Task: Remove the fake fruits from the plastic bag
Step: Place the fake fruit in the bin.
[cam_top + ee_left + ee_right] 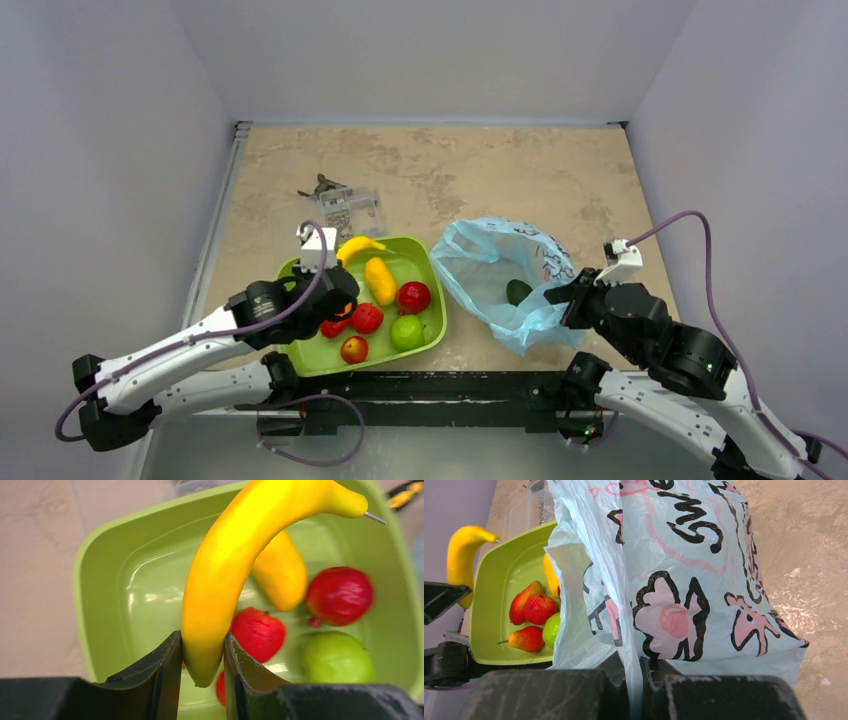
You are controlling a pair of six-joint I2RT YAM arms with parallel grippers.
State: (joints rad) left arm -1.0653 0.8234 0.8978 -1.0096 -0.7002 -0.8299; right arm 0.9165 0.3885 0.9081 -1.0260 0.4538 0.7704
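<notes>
My left gripper (337, 272) (202, 645) is shut on the lower end of the yellow banana (360, 245) (235, 555) and holds it over the far left part of the lime-green tray (432, 322) (110, 580). In the tray lie an orange-yellow oval fruit (380, 280), two red round fruits (413, 296) (366, 318), a green apple (407, 331) and a small red-yellow pear (353, 349). The light blue plastic bag (500, 265) (684, 570) lies right of the tray with the dark green avocado (518, 291) inside. My right gripper (562, 297) (636, 680) is shut on the bag's right edge.
A clear plastic item with a dark piece (340, 203) lies on the table behind the tray. Grey walls stand close on the left and right. A black rail (450, 385) runs along the table's near edge between the arm bases.
</notes>
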